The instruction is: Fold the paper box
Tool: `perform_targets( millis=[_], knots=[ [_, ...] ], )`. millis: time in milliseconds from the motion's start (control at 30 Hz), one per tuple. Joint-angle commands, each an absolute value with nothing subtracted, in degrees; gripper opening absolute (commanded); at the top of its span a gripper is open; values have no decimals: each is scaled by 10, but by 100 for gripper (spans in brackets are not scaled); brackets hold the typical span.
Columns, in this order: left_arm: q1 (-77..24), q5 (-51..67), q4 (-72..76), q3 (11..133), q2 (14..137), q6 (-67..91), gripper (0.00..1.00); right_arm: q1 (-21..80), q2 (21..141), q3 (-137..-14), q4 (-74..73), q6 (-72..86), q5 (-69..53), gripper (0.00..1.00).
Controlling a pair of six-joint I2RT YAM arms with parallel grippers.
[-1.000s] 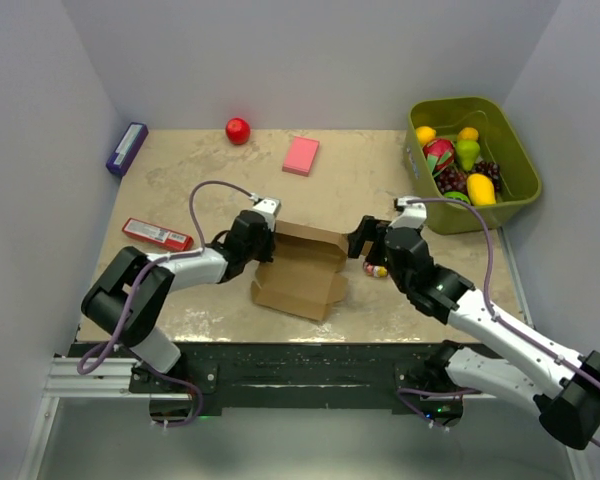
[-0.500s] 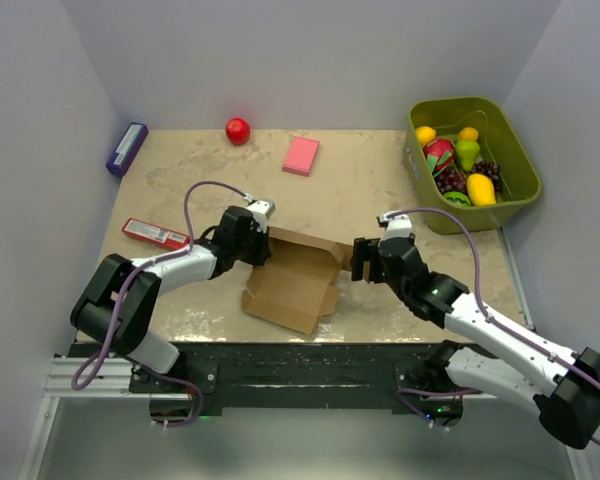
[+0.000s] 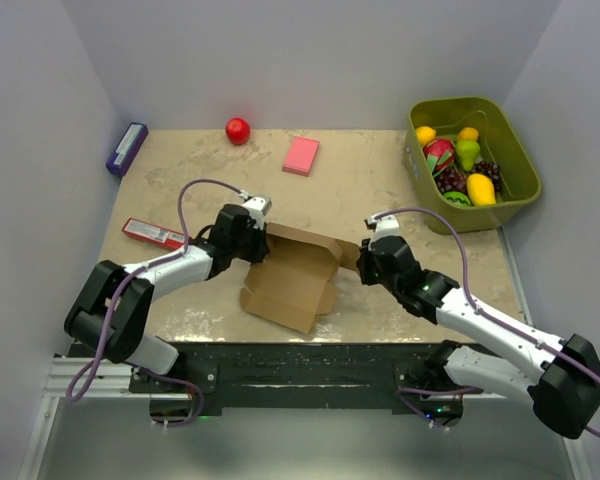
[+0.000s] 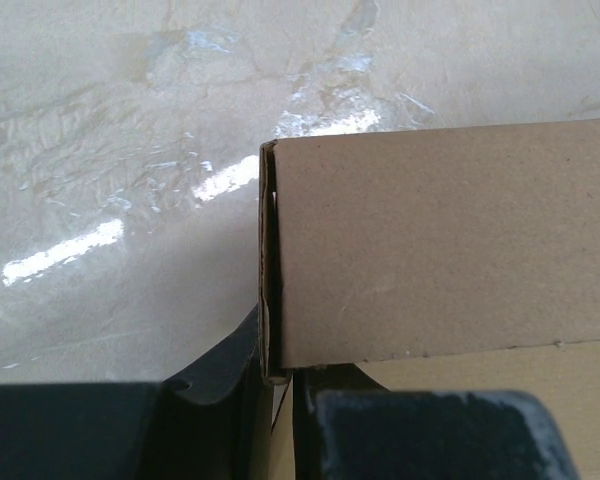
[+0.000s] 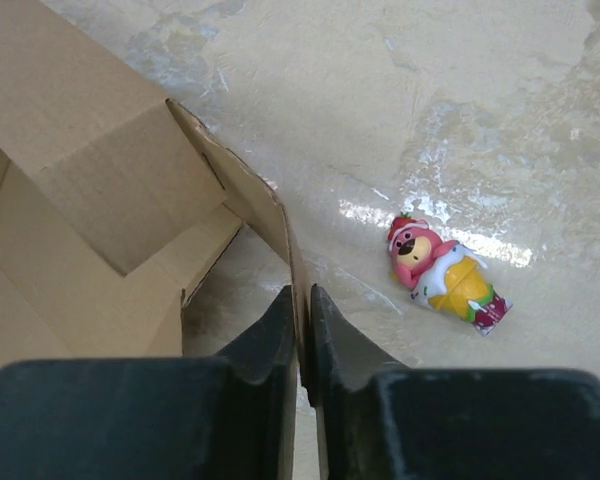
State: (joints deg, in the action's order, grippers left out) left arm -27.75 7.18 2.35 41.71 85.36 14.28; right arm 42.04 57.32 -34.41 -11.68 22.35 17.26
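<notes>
The paper box (image 3: 292,277) is a brown cardboard cut-out lying half open in the middle of the table, with its flaps raised. My left gripper (image 3: 261,240) is at its far left corner and is shut on a standing cardboard edge (image 4: 271,330); the box wall (image 4: 430,250) takes up the right part of the left wrist view. My right gripper (image 3: 353,262) is at the box's right side, shut on an upright flap (image 5: 270,215). That flap is pinched between my right gripper's (image 5: 302,315) dark fingers (image 5: 332,325). The box's inner panels (image 5: 90,180) lie to the left.
A small pink and yellow toy figure (image 5: 442,275) lies on the table just right of the right gripper. A green bin (image 3: 467,217) of toy fruit stands at the back right. A pink block (image 3: 301,155), a red ball (image 3: 238,130), a purple box (image 3: 126,148) and a red bar (image 3: 156,234) lie around.
My right gripper has moved left to the box's right flap and shut on it. The left gripper has drawn slightly left and back, and the box has shifted left with it.
</notes>
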Motion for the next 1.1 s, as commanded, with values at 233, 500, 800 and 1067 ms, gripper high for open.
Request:
perform_targets(
  millis=[233,500,800,1067],
  knots=[
    [-272,-90,73,440,881,206,0,421,539,-336,-91,238,130,0],
    [-275,-98,111,425,879,201,0,421,543,-335,-92,245,147,22],
    [-285,-123,123,368,841,184,13,421,568,-365,-73,323,143,83],
    [-287,-67,77,348,779,189,77,421,624,-435,-41,391,69,84]
  ],
)
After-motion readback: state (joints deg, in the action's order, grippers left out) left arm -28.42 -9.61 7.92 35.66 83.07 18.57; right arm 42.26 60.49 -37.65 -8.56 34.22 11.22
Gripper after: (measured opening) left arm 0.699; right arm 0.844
